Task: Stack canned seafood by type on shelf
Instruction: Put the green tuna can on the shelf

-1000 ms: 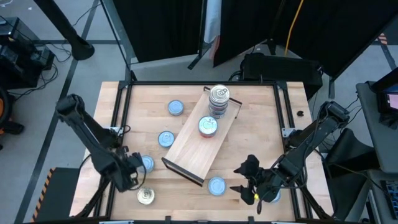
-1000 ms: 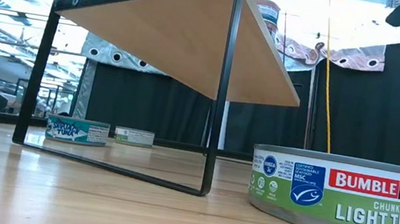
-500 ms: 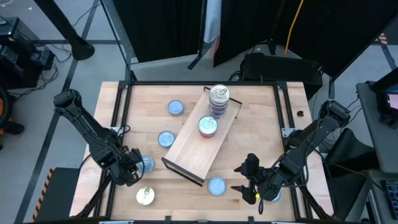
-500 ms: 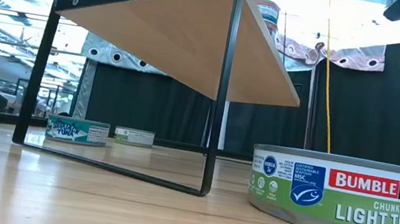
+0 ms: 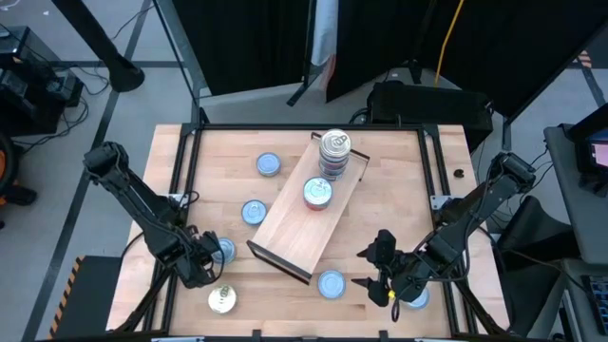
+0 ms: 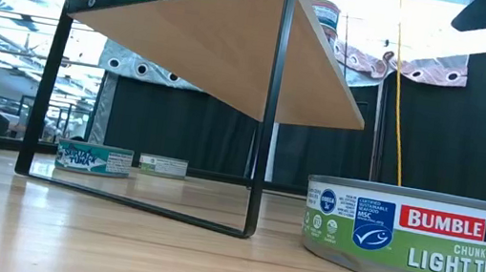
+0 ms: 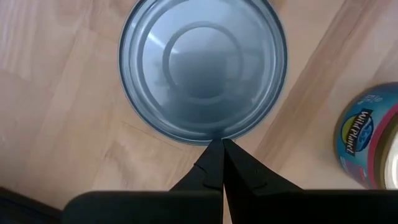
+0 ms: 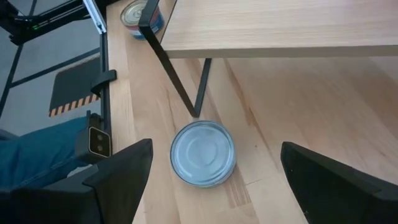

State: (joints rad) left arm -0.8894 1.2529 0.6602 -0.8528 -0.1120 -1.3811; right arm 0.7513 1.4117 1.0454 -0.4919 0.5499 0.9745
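Observation:
The shelf is a light-wood board on black frame legs, lying slantwise mid-table. Its far end carries a stack of cream-topped tins, with a blue-topped tin beside them. Loose tins rest flat on the table. My left gripper is shut and hovers above the blue-topped tin near the table's near-left corner, its tips over the rim. My right gripper is open near the near-right corner, facing another blue-topped tin that sits beside the shelf's leg.
More blue-topped tins lie left of the shelf. A cream-topped tin sits by the near edge, close to my left gripper. A further tin lies under my right arm. Black frame rails edge the tabletop.
My left gripper has come down a little over the near-left tin, staying shut. The right gripper has hardly shifted. No tin has moved.

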